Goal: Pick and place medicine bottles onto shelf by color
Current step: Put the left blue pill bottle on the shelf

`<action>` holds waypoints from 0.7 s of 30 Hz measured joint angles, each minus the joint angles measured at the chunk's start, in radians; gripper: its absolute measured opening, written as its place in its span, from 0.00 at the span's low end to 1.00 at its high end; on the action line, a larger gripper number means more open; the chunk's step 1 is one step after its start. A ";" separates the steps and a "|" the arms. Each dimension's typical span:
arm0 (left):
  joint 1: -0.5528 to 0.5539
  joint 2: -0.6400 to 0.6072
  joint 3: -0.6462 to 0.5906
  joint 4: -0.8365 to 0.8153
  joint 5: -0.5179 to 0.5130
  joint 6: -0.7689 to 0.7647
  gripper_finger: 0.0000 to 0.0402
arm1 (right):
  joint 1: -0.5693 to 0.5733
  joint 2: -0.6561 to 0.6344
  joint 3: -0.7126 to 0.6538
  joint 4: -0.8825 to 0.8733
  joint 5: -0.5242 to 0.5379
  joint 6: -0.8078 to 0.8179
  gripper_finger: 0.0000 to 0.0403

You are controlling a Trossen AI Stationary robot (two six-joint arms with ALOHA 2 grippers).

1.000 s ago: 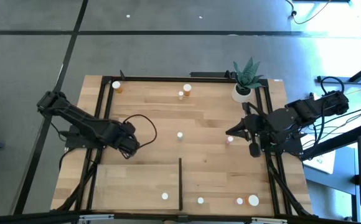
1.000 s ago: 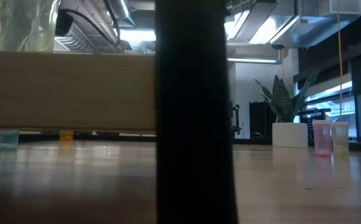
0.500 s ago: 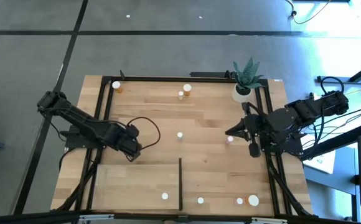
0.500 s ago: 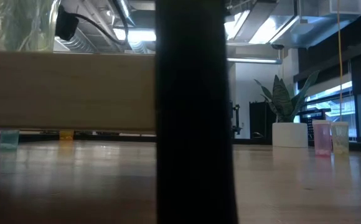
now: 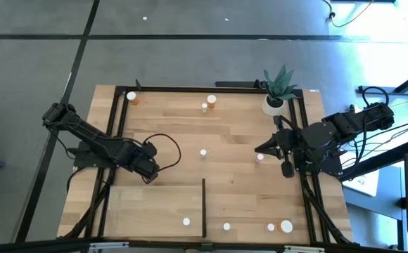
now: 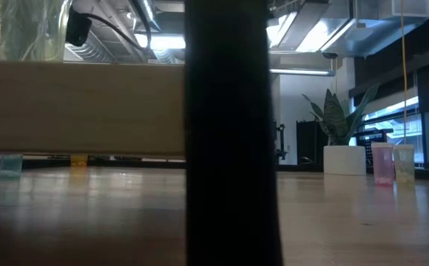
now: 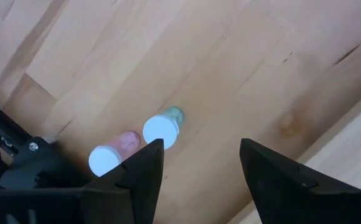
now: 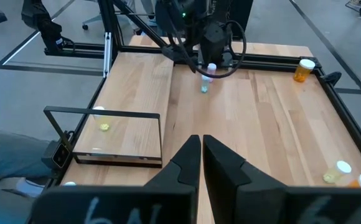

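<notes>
Little changed beyond a small drift of the left gripper (image 7: pixel 199 149) toward the shelf (image 5: pixel 155 211), jaws apart and empty over a green bottle (image 7: pixel 162 129) and pink bottle (image 7: pixel 109 157) on the table (image 5: pixel 232 126), so no pick yet; right gripper (image 8: pixel 200 140) idle, jaws together.

White-capped green bottle (image 7: pixel 165 127) and pink bottle (image 7: pixel 111 155) on pale wood tabletop (image 7: pixel 243 68), dark fingers (image 7: pixel 140 177).

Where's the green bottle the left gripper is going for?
In the left wrist view the green bottle stands on the tabletop just ahead of the open left gripper, beside a pink bottle, above the shelf in the high view.
</notes>
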 joint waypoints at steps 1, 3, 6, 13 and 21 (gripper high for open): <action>0.001 0.002 0.000 0.000 0.000 0.000 0.51 | 0.000 0.000 0.000 0.000 0.000 0.000 0.05; 0.002 0.011 0.000 -0.001 0.000 0.000 0.51 | 0.000 0.000 0.000 0.000 0.000 0.000 0.05; 0.009 0.021 0.000 -0.002 -0.003 0.000 0.51 | 0.000 0.000 0.000 -0.001 0.000 0.000 0.05; 0.010 0.022 0.000 -0.027 -0.051 -0.013 0.51 | 0.000 0.000 0.000 -0.001 0.000 0.000 0.05; 0.026 0.021 -0.096 -0.008 -0.001 -0.038 0.51 | 0.000 0.000 0.000 -0.001 0.000 -0.004 0.05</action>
